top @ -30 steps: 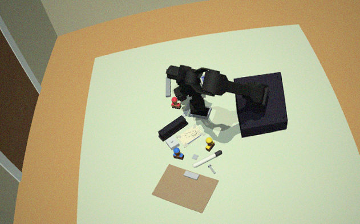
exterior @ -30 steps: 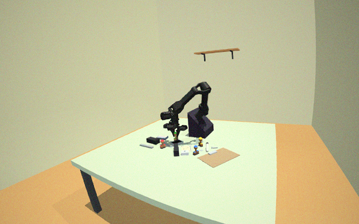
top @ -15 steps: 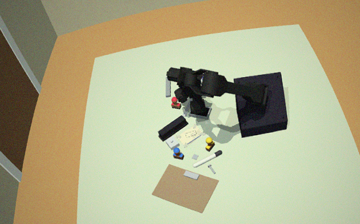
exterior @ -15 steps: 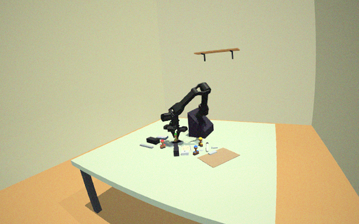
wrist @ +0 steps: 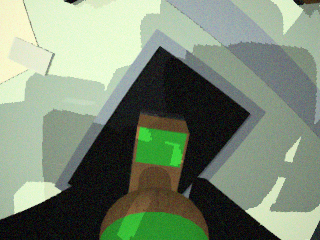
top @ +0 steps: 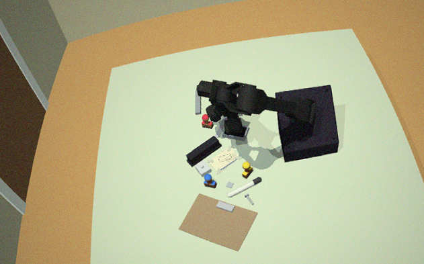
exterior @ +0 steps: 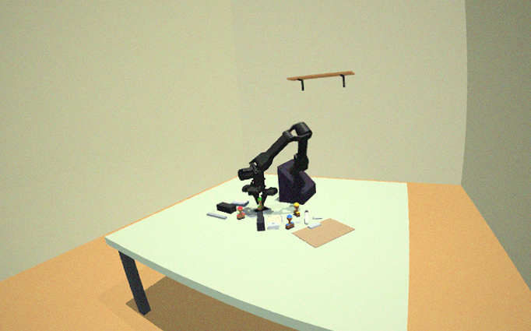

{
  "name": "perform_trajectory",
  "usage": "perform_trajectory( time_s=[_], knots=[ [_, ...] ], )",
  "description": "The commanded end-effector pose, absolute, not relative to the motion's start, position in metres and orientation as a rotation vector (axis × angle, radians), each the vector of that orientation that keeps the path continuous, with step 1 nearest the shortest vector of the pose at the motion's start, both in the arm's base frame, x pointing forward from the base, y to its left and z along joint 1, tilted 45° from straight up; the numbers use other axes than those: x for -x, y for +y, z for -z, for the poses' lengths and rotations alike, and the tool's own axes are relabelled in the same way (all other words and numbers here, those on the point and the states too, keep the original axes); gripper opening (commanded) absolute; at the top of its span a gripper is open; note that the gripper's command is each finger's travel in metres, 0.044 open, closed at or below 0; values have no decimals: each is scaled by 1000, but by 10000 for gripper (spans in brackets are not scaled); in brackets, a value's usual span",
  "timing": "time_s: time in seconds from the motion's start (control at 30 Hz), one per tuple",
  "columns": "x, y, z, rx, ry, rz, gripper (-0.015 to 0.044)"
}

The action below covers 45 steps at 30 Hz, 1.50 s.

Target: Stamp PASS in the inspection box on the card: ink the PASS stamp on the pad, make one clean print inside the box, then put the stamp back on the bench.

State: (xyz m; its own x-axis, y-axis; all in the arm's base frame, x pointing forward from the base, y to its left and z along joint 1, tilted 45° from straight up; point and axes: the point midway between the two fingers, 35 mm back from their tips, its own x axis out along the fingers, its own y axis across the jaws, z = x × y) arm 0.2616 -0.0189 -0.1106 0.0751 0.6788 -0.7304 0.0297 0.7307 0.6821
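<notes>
My gripper (top: 234, 131) (exterior: 260, 203) (wrist: 156, 182) is closed about the green-topped stamp (exterior: 260, 203) (wrist: 155, 220), which has a wooden handle and a green-marked wooden base. I hold it upright at the ink pad (top: 247, 133) (wrist: 232, 140), a black rectangle in a grey tray; the base overlies the black area in the wrist view, though I cannot tell whether they touch. The card (top: 223, 159) (exterior: 274, 219) lies on the surface (top: 309, 216) (exterior: 355, 276), near the pad, with a black block (top: 204, 151) (exterior: 260, 221) and a small grey block (top: 203, 168) (exterior: 273, 226) beside it. Around these stand a red-topped stamp (top: 206, 122) (exterior: 240, 213), a blue-topped stamp (top: 209, 180) (exterior: 289, 221) and a yellow-topped stamp (top: 246, 169) (exterior: 296, 209). A white marker with a dark cap (top: 244, 187) (exterior: 306, 217) lies between the yellow-topped stamp and a brown clipboard (top: 217, 223) (exterior: 323, 233).
</notes>
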Motion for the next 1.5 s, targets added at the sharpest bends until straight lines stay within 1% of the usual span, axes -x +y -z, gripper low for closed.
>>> perform_trajectory(
  time_s=[0.0, 1.47],
  knots=[
    [-262, -18, 111, -631, 1430, -537, 0],
    [-262, -15, 114, -631, 1430, -537, 0]
  ],
)
